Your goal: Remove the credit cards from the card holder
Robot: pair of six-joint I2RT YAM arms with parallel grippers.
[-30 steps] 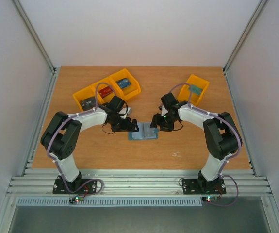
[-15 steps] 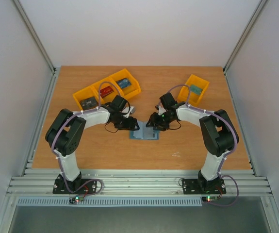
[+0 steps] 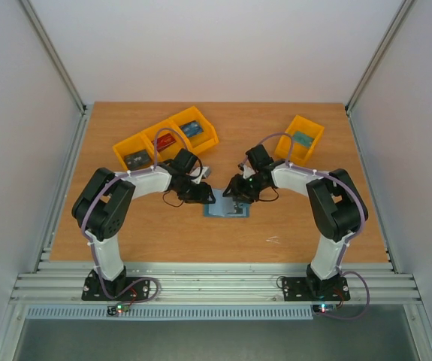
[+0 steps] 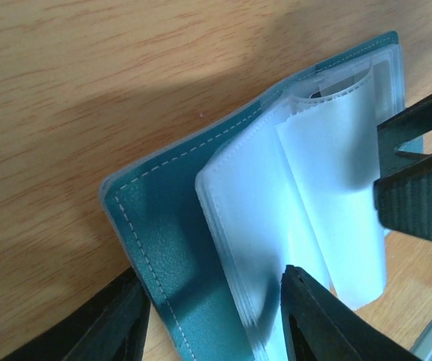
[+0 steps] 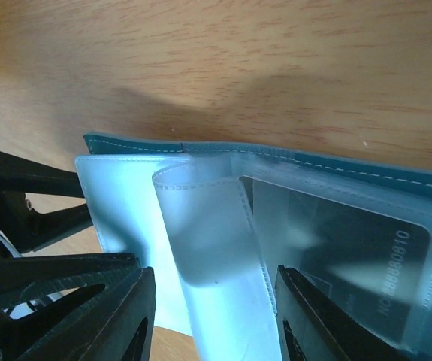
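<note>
The blue-teal card holder (image 3: 225,210) lies open mid-table between both grippers. My left gripper (image 3: 205,196) stands open, its jaws straddling the teal cover (image 4: 159,233) and the stack of frosted sleeves (image 4: 264,203), one fingertip (image 4: 313,316) against the sleeves. Its midpoint shows low in the left wrist view as the left gripper (image 4: 212,323). My right gripper (image 3: 235,195) is open around one curled sleeve (image 5: 216,248), seen in its own view as the right gripper (image 5: 214,316). A dark grey credit card (image 5: 366,256) sits inside a clear pocket beside that sleeve.
Three joined orange bins (image 3: 172,120) at the back left hold a dark card (image 3: 135,159), a red card (image 3: 164,141) and a blue card (image 3: 191,128). A single orange bin (image 3: 309,128) stands at the back right. Bare wood surrounds the card holder.
Both grippers have moved inward over the card holder and their jaws have narrowed. A sleeve now curls up between the right fingers.
</note>
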